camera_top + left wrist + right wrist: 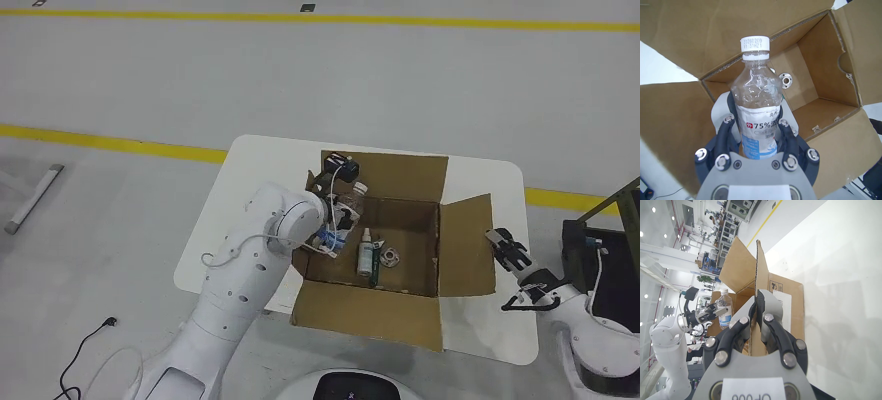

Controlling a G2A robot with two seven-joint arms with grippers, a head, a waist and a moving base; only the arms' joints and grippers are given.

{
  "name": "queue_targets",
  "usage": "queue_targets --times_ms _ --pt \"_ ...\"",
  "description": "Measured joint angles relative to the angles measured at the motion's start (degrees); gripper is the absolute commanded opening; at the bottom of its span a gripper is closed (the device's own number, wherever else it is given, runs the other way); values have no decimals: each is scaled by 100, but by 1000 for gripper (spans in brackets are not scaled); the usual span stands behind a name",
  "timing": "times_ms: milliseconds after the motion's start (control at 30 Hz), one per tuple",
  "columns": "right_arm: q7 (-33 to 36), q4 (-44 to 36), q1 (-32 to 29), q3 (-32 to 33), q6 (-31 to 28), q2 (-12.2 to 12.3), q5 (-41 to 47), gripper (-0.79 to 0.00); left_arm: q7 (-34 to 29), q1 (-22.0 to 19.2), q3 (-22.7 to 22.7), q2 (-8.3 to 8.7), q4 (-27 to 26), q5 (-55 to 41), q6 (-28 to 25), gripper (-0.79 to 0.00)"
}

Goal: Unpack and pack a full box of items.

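The left gripper [756, 115] is clamping its fingers around the labelled middle of a clear bottle [756, 87] with a white cap. It is holding the bottle on its side over the left edge of the open cardboard box [368, 312] at the centre of the top view. On the box floor, a small white bottle [365, 256] and a metal flange [389, 257] are lying side by side. At centre right, the right gripper [756, 303] is pinching the outer edge of the box's right flap [467, 245], over the white table [480, 175].
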Motion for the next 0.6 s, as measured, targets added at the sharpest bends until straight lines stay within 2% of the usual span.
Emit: queue_targets --times_ms 267,600 --pt "-27 168 71 146 6 23 24 -785 -327 -3 -301 104 -807 170 99 -785" --pt "-53 155 47 197 40 44 -68 -785 -946 110 -969 287 -1819 699 332 -785"
